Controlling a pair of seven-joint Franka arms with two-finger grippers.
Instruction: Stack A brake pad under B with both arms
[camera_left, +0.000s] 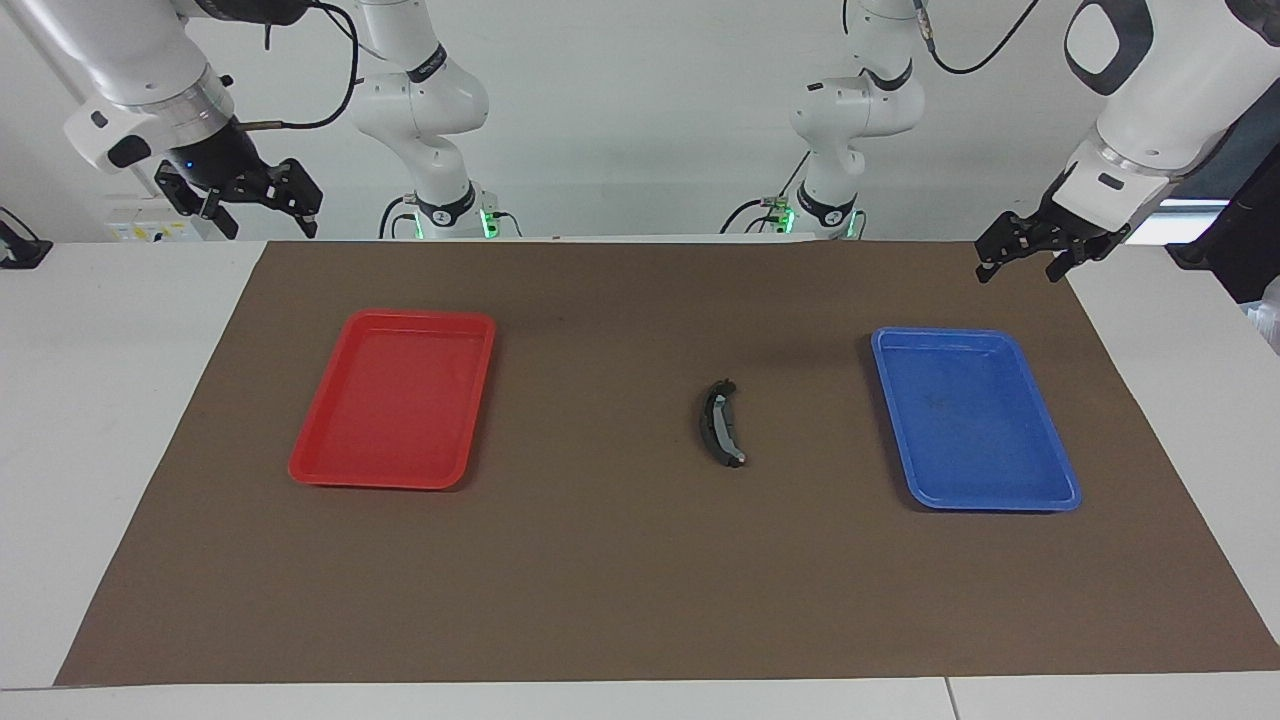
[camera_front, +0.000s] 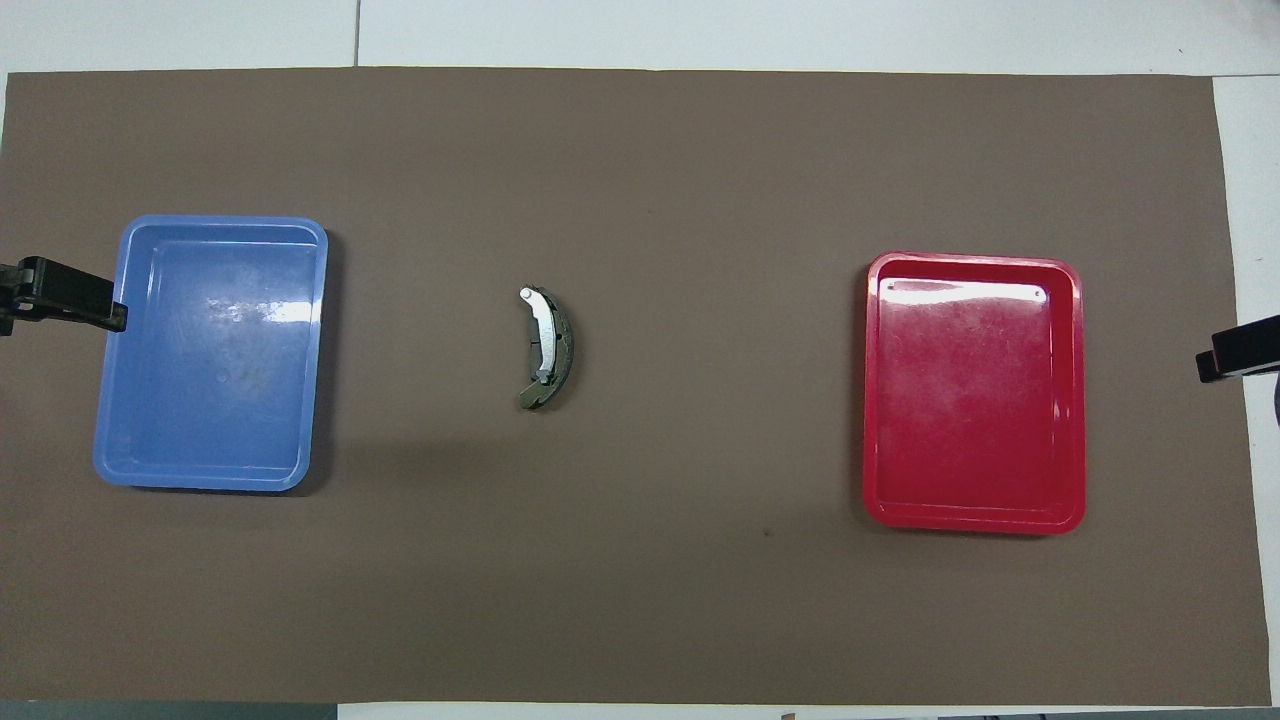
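One curved black brake pad, B, lies on the brown mat between the two trays; a lighter grey strip runs along its face. It also shows in the overhead view. No separate short dark grey A pad shows in either view. My left gripper hangs open and empty in the air over the mat's edge at the left arm's end, beside the blue tray. My right gripper hangs open and empty over the table's edge at the right arm's end. The left arm waits and the right arm moves, both well away from the pad.
A blue tray with nothing in it lies on the mat toward the left arm's end. A red tray with nothing in it lies toward the right arm's end. White table surrounds the mat.
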